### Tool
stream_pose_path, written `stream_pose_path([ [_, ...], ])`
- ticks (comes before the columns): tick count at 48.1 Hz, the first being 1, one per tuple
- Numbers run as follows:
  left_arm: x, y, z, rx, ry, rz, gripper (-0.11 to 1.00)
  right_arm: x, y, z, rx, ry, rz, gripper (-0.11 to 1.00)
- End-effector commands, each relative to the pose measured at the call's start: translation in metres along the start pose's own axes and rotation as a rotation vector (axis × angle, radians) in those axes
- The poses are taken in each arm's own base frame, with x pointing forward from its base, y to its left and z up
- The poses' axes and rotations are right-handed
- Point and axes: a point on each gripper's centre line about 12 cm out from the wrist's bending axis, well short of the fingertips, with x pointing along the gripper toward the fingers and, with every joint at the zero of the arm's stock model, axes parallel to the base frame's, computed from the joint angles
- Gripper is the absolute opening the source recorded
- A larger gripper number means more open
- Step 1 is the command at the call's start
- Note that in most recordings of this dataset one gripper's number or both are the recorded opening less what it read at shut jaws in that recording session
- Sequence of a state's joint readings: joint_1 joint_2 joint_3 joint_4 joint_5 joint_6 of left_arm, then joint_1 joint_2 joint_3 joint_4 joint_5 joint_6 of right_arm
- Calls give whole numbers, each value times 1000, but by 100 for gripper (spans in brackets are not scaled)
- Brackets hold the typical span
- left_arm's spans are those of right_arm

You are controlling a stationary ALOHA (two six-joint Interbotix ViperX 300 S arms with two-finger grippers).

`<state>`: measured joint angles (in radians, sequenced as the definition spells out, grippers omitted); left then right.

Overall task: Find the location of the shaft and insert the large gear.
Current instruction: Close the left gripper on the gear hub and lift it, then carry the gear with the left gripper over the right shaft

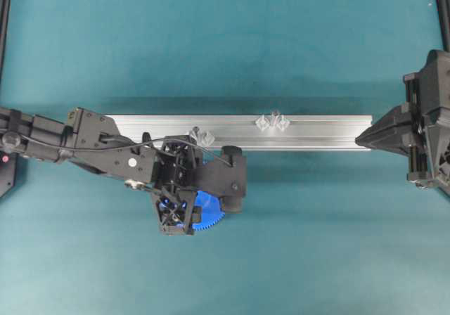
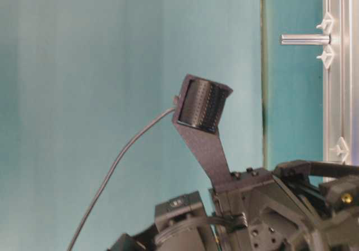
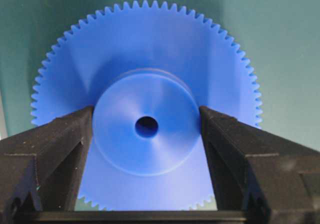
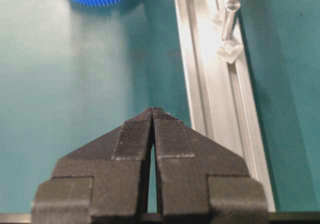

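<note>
I find the left gripper (image 3: 146, 126) clamped on the raised hub of the large gear (image 3: 150, 54), one finger on each side, centre hole facing the wrist camera. The right gripper (image 4: 152, 121) is closed on nothing and waits at the far end of the rail (image 1: 316, 133). The shaft (image 1: 273, 118) stands upright from the rail between its clear brackets (right of the gear in the overhead view), so my left arm must carry the gear rightward and line the hole's axis up with the pin.
</note>
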<state>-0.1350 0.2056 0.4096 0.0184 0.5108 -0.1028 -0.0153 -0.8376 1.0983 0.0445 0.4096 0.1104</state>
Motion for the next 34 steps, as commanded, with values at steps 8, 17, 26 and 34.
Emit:
stream_pose_path([
  [8,-43,-2,37,18,-110,-6,72,-5,0,2,11,-26,2,4],
  [17,-66,-3,59,66,-152,-3,72,-8,0,1,11,-36,5,4],
  [26,-88,6,88,149,-202,19,72,-11,0,1,11,-49,6,4],
  [34,-103,26,105,186,-237,53,72,-14,0,-1,22,-59,8,4],
])
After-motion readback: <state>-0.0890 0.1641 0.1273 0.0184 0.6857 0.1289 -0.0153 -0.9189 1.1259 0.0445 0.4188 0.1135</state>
